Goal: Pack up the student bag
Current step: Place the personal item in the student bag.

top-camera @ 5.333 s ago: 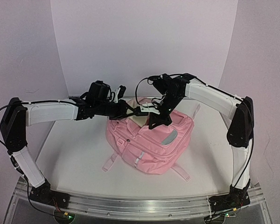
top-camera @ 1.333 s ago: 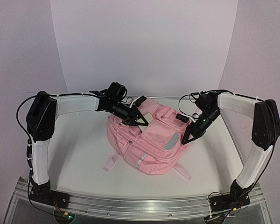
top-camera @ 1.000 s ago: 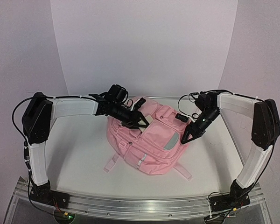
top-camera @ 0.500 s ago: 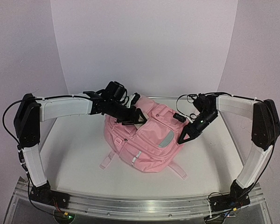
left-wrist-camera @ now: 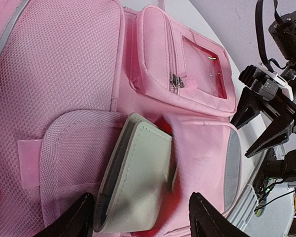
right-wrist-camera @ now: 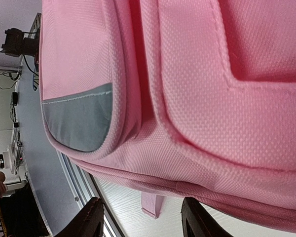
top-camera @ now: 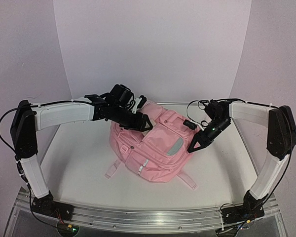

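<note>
The student bag (top-camera: 155, 153) lies flat on the white table (top-camera: 79, 163) with its front pockets facing up, between the two grippers. The left gripper (left-wrist-camera: 141, 196) hangs over the bag's upper part with its fingers spread wide, gripping nothing. Between those fingers, and running on ahead of them, a pale flat slab (left-wrist-camera: 138, 182) with a dark edge pokes out of a pocket mouth. Its near corner comes close to one finger, though the left wrist view does not settle whether they touch. The mesh pocket (left-wrist-camera: 64, 148) lies beside the slab, under that same finger and ahead of it. Farther ahead of the fingertips is a pink pocket with a clear window (left-wrist-camera: 202, 74), with a metal zip pull (left-wrist-camera: 177, 81) on its near edge.

The right gripper (right-wrist-camera: 142, 201) sits low at the opposite side of the bag, pointing at it, its fingers also held wide apart and empty. The bag's side wall fills the view straight ahead of it. A grey patch (right-wrist-camera: 79, 116) lies ahead of one finger, and a short pink strap loop (right-wrist-camera: 150, 203) hangs just ahead of the gap between the fingers. Whether the fingertips touch the fabric cannot be told
</note>
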### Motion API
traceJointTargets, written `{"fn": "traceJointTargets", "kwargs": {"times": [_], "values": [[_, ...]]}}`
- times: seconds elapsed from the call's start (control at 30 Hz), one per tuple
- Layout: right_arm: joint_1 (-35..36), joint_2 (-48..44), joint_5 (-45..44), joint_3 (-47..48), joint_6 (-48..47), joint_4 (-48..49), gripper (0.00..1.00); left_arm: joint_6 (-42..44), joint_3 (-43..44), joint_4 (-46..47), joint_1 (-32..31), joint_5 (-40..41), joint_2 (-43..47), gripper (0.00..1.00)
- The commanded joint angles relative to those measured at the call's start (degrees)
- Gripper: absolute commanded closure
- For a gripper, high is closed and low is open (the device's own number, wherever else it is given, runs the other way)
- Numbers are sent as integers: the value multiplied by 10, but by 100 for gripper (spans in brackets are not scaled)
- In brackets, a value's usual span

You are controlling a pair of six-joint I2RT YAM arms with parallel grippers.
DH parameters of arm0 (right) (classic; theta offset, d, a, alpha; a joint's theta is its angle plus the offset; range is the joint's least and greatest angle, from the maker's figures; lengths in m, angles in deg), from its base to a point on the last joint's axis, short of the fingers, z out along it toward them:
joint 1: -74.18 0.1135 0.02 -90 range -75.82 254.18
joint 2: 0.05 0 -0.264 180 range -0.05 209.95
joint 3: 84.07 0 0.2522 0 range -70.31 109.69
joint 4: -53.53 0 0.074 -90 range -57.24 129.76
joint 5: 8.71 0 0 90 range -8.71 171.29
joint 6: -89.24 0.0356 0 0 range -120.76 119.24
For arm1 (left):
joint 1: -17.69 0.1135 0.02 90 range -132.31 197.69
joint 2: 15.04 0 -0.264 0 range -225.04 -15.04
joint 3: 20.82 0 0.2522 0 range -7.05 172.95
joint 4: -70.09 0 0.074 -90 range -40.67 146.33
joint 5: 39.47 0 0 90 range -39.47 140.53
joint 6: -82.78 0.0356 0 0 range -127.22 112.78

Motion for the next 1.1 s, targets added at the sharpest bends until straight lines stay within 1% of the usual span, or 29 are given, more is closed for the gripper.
{"fn": "traceJointTargets", "kwargs": {"times": [0.0,0.07,0.1,0.13,0.23,0.37,0.53,0.6,0.77,0.83,0.9,1.03,1.07], "values": [[4,-17,1,-2,3,7,45,30,16,-55,9,57,10,34],[4,-17,1,-2,4,6,45,33,17,-55,9,56,10,36],[4,-17,2,-3,4,7,45,34,18,-54,9,55,11,39],[4,-17,2,-4,4,7,45,36,17,-52,9,53,13,43],[4,-15,7,-8,5,7,45,37,14,-47,8,41,18,62],[8,-5,21,-15,9,13,46,36,13,-48,4,7,15,77],[13,4,22,-14,16,27,47,13,4,-28,1,-48,4,90],[13,6,20,-12,20,33,48,3,0,-14,1,-63,-1,92],[14,7,15,-10,35,55,51,1,14,-4,-19,-88,-23,93],[14,8,14,-9,40,63,51,-2,20,-2,-23,-104,-35,91],[14,10,14,-9,44,68,52,-3,21,6,-23,-127,-41,84],[15,11,13,-8,46,74,52,-18,5,44,-23,-166,-40,61],[15,11,12,-8,45,74,52,-20,2,48,-23,-167,-39,58]]}}
